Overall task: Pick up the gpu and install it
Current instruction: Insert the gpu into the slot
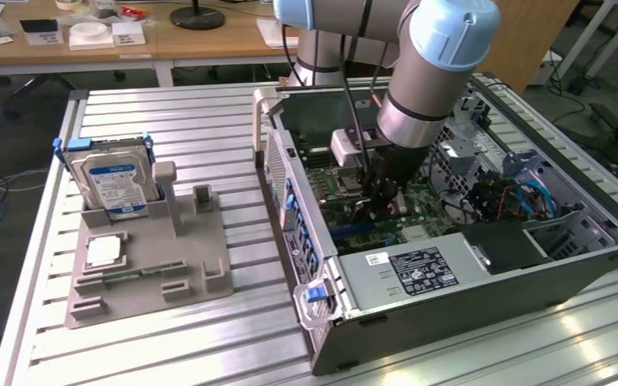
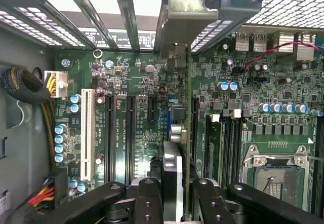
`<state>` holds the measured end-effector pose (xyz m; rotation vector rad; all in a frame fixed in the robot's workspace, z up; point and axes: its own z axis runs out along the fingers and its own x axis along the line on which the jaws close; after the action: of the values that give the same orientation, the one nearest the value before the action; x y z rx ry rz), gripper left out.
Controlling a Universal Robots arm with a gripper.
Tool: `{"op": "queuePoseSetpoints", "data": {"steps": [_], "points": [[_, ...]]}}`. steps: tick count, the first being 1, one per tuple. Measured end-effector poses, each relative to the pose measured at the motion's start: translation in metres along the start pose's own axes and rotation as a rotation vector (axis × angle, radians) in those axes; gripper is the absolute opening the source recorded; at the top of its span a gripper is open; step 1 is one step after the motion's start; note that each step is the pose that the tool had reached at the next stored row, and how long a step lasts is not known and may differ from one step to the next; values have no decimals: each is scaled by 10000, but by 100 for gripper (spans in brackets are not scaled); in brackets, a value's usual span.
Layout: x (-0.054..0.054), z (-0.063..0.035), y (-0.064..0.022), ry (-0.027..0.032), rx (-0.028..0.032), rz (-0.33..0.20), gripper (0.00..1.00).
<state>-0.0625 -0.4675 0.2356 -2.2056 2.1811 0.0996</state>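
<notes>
My gripper reaches down inside the open computer case, above the green motherboard. In the wrist view the gripper is shut on the gpu, a thin card seen edge-on between the black fingers. The card stands upright over the motherboard, lined up along a long black expansion slot. Its pale metal bracket end reaches the slotted rear wall of the case. I cannot tell whether the card's lower edge sits in the slot.
On the slatted table beside the case, a grey fixture holds a silver hard drive and a square CPU chip. Inside the case are the power supply, blue cables, an empty CPU socket and a white slot.
</notes>
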Motion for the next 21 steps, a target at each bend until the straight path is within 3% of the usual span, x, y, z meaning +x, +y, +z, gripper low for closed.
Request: {"op": "queuePoseSetpoints", "data": {"steps": [21], "points": [[-1,-1,-1,-2,13,188,28]]}}
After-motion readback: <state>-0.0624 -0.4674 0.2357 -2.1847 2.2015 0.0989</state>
